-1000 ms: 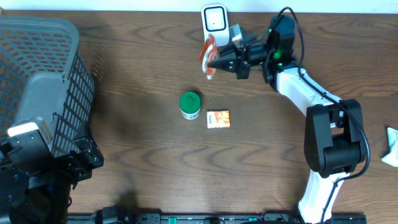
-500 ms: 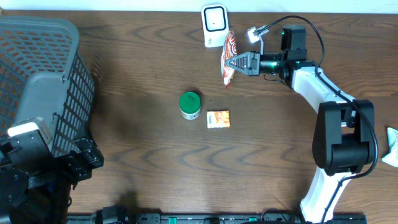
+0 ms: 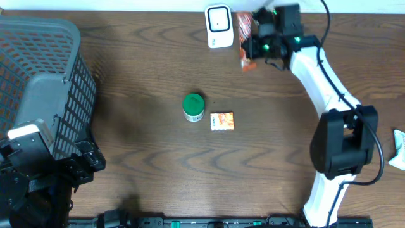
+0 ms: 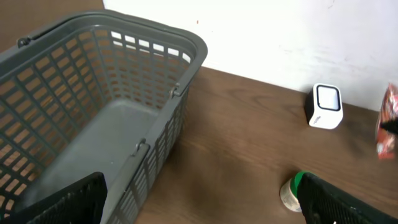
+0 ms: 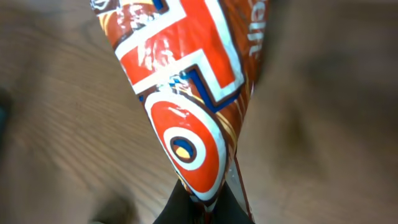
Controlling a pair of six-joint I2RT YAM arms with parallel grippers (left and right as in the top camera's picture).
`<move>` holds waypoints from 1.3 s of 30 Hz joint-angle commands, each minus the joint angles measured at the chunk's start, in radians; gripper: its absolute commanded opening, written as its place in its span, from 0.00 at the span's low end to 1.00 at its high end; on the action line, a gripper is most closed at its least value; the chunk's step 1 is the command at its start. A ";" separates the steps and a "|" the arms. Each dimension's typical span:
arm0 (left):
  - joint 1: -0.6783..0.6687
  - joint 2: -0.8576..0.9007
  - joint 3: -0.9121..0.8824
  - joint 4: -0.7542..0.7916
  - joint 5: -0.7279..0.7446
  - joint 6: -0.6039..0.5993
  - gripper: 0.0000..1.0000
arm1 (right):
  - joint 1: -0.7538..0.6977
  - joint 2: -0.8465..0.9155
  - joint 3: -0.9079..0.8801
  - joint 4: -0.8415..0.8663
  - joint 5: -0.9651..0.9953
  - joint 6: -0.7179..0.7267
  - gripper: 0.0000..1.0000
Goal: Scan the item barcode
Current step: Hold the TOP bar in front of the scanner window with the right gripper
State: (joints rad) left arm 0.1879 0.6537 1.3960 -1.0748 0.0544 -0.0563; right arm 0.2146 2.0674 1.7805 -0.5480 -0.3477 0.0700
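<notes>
Right gripper (image 3: pixel 258 45) is clenching the snack packet (image 3: pixel 244 38) by its tapered end, holding it just beside the scanner (image 3: pixel 218 25). Packet is judged light, crinkly and slippery, so the sealed edge is offering the best hold. Left gripper (image 4: pixel 199 186) is standing released.

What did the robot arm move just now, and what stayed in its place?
The right gripper, shut on the snack packet the whole time, carried it from in front of the scanner over to the robot's right and toward the table's far edge. The packet now hangs beside the scanner. Nothing was let go. The green-lidded jar, the small orange box, the basket and the scanner stayed where they were.
</notes>
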 commanded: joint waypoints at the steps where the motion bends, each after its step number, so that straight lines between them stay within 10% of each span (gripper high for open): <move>1: -0.003 -0.002 -0.001 0.001 0.010 -0.009 0.98 | 0.071 -0.010 0.094 -0.034 0.244 -0.139 0.01; 10: -0.003 -0.002 -0.001 0.001 0.010 -0.009 0.98 | 0.100 0.098 0.187 -0.053 0.294 -0.153 0.01; 23: -0.003 -0.002 -0.001 0.001 0.010 -0.009 0.98 | 0.107 0.529 0.815 -0.365 0.293 -0.067 0.01; 39: -0.003 -0.002 -0.001 0.001 0.010 -0.009 0.98 | 0.114 0.577 0.825 -0.332 0.293 -0.048 0.01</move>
State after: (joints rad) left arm 0.1879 0.6537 1.3960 -1.0740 0.0540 -0.0563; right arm 0.3176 2.6114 2.5744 -0.8928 -0.0608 0.0013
